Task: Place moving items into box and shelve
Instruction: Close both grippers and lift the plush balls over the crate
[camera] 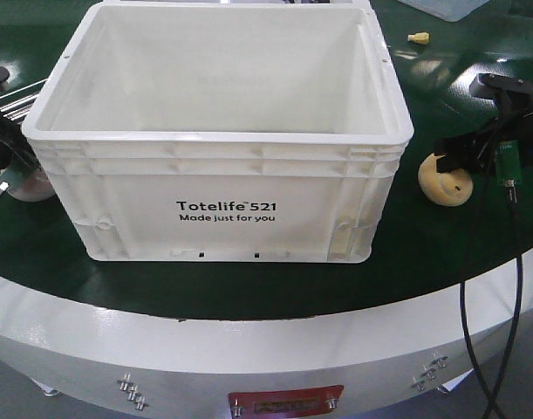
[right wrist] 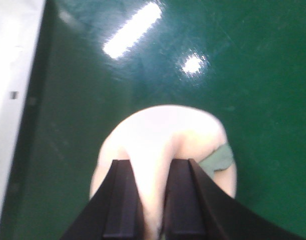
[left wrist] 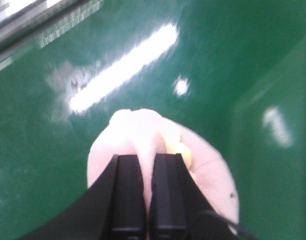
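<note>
Front-facing — one box (camera: 222, 188), two pincers (camera: 6, 166) (camera: 449, 157), two lumps (camera: 29, 186) (camera: 447, 185)

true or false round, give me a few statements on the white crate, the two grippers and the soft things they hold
1. The large white rectangular plastic crate stands upright with its top open. True.
2. The left gripper is open and empty. False: it is shut on a pale pink soft round item.
3. The right gripper pinches a cream soft round item. True.
4. That cream item lies inside the crate. False: it is outside, over the green table, beside the crate's wall.
5. The crate's black print reads "Totelife 521". True.
</note>
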